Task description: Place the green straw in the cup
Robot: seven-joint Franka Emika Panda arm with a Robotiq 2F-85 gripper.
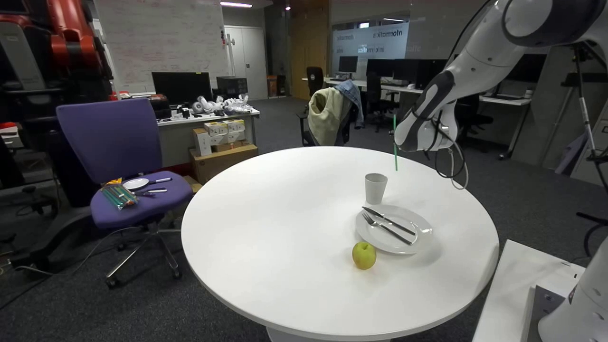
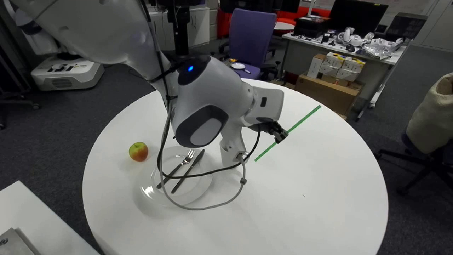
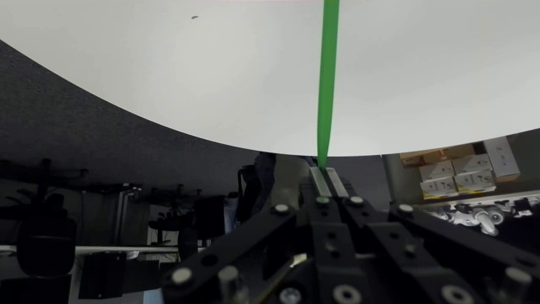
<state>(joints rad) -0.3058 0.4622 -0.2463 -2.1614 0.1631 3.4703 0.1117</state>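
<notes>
The light green straw (image 1: 396, 160) is upright in an exterior view, above the white table. It also shows in an exterior view (image 2: 305, 119) and in the wrist view (image 3: 328, 80). My gripper (image 2: 282, 136) is shut on the straw near its middle, so parts stick out above and below. In the wrist view, the fingertips (image 3: 324, 169) pinch it. The white cup (image 1: 375, 190) stands upright on the table. The straw's lower end is apart from the cup, off to one side and higher than its rim. In an exterior view, the arm partly hides the cup (image 2: 225, 159).
A white plate (image 1: 424, 227) with a knife (image 1: 389, 220) and a fork (image 1: 387, 229) lies close to the cup. A yellow-green apple (image 1: 364, 256) sits by the plate. The round table's edge (image 1: 223, 304) shows. Cables (image 2: 212, 207) hang from the arm over the plate.
</notes>
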